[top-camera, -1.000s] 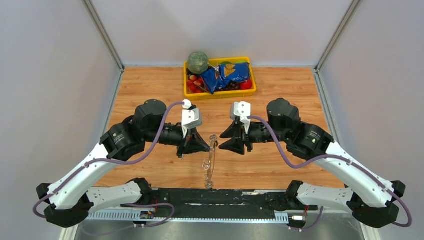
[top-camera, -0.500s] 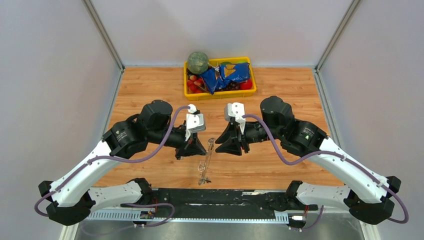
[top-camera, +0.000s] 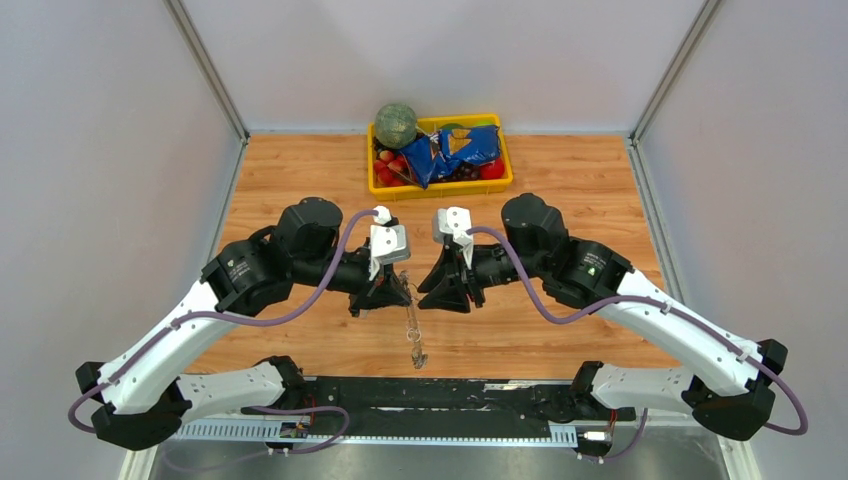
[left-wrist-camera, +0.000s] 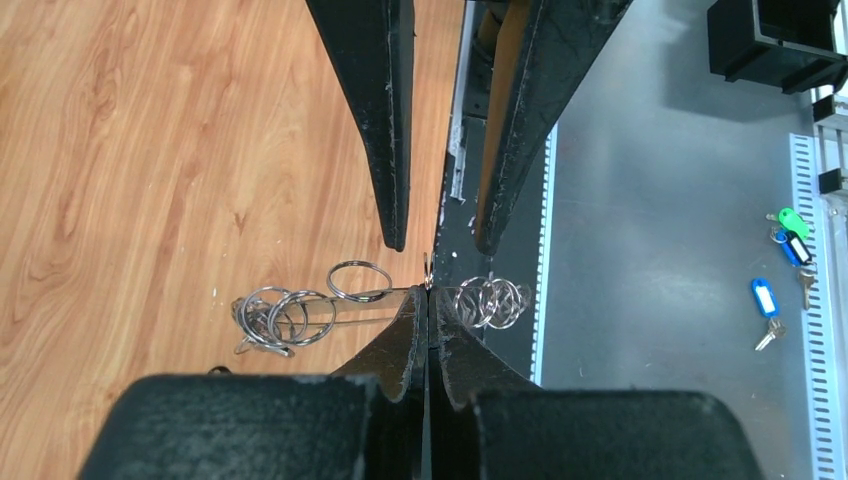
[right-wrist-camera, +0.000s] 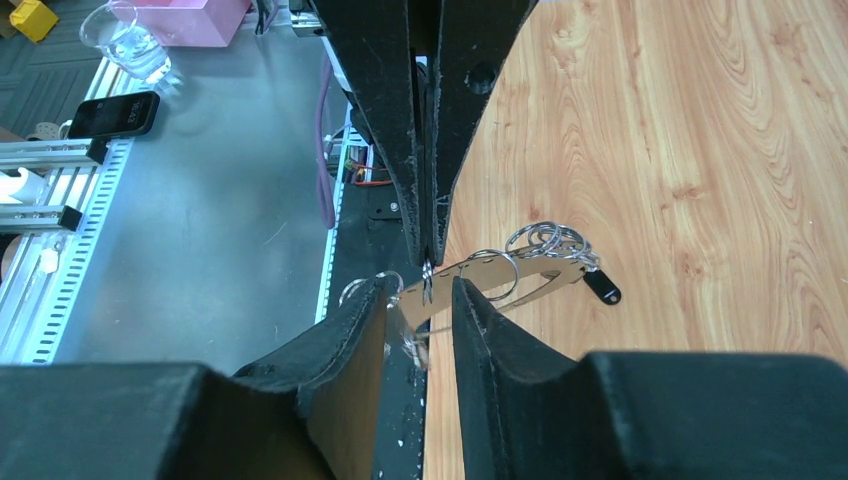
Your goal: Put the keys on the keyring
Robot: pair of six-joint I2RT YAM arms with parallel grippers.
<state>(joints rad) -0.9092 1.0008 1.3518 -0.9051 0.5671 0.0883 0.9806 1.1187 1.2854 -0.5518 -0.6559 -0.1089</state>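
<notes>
The keyring (top-camera: pixel 413 325) hangs between my two grippers above the wooden table. My left gripper (top-camera: pixel 403 290) is shut on it; in the left wrist view its jaws (left-wrist-camera: pixel 428 292) pinch the thin loop, with small silver rings bunched to the left (left-wrist-camera: pixel 275 315) and right (left-wrist-camera: pixel 492 300). My right gripper (top-camera: pixel 424 288) is open, and its fingers (right-wrist-camera: pixel 425 292) stand on either side of the loop (right-wrist-camera: pixel 500 268), facing the left fingertips (right-wrist-camera: pixel 425 200). One black key head (right-wrist-camera: pixel 602 288) hangs at the ring cluster on the far end. I see other keys, with blue and green tags, on the metal floor beyond the table.
A yellow tray (top-camera: pixel 440 189) with a green ball, a blue bag and red fruit stands at the back centre. The black arm-mount rail (top-camera: pixel 450 392) runs along the near table edge, just below the hanging keyring.
My right gripper has moved left and now straddles the keyring at the left fingertips. The left gripper still holds the keyring, which has swung a little.
</notes>
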